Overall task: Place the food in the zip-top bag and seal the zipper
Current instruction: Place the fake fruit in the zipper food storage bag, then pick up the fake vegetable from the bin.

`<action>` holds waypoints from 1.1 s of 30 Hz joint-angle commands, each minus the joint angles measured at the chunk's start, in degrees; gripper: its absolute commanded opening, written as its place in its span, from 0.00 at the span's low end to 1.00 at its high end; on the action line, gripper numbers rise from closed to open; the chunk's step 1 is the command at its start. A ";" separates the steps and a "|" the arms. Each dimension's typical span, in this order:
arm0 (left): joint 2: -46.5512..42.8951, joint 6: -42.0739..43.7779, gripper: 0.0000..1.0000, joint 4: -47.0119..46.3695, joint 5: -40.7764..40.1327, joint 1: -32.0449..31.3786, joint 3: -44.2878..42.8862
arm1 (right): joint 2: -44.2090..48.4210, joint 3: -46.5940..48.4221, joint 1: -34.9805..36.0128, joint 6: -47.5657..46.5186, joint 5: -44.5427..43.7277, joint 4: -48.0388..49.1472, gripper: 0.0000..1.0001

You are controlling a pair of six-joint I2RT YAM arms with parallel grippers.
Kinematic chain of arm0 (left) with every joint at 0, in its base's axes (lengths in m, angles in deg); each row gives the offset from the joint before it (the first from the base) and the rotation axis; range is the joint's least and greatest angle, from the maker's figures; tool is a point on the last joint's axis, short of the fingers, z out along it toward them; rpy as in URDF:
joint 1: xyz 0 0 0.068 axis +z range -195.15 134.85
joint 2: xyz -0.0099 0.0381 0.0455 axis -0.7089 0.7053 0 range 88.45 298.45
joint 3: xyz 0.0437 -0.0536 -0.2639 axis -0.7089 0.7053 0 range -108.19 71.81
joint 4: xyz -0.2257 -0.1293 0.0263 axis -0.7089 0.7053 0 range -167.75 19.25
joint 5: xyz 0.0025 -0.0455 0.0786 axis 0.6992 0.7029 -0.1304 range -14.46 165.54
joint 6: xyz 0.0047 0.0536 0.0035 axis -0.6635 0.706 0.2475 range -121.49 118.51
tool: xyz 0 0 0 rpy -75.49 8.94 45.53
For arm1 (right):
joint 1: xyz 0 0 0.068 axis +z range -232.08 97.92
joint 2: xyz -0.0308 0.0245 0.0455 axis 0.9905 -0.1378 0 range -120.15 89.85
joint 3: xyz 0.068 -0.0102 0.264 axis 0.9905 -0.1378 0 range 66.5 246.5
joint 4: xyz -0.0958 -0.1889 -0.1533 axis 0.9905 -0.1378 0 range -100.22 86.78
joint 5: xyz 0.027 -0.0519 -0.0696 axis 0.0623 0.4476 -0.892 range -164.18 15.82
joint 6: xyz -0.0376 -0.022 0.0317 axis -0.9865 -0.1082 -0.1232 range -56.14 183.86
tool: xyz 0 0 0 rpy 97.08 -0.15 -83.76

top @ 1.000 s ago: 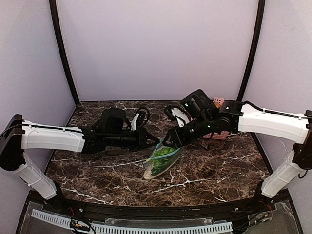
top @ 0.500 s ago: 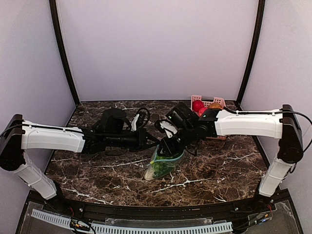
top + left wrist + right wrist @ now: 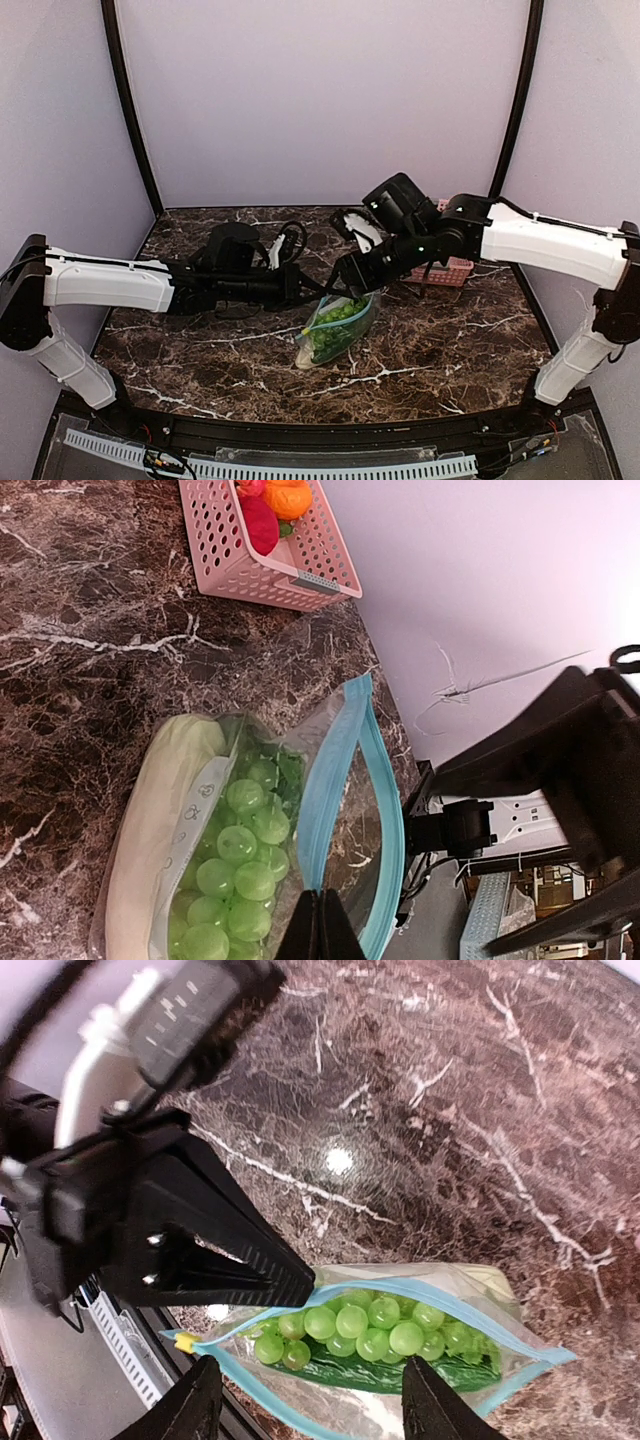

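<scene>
The clear zip-top bag lies mid-table with its mouth held up and open. It holds the green grapes, the pale gourd, a leafy green and the dark-green cucumber. My left gripper is shut on one lip of the teal-blue zipper; it shows in the top view and the right wrist view. My right gripper is open and empty, hovering just above the bag's mouth. A yellow tab sits at one end of the zipper.
A pink perforated basket with red and orange toy food stands at the back right, partly behind my right arm. Dark marble table around the bag; purple walls enclose the sides and back.
My right gripper dipped down to the bag's mouth, then rose and drew back to the right. My left gripper keeps its hold on the zipper lip.
</scene>
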 commanded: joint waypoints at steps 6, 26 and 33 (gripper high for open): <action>-5.38 3.21 0.01 4.52 -4.22 0.02 0.05 | 13.65 -0.79 -6.33 0.30 -10.81 -8.24 0.66; -5.89 4.25 0.01 5.30 -5.62 0.10 1.02 | -0.76 -4.88 -38.77 6.82 -8.24 0.11 0.69; -8.00 5.96 0.01 8.98 -6.31 1.38 0.46 | -11.67 0.11 -41.72 10.78 -9.09 3.33 0.68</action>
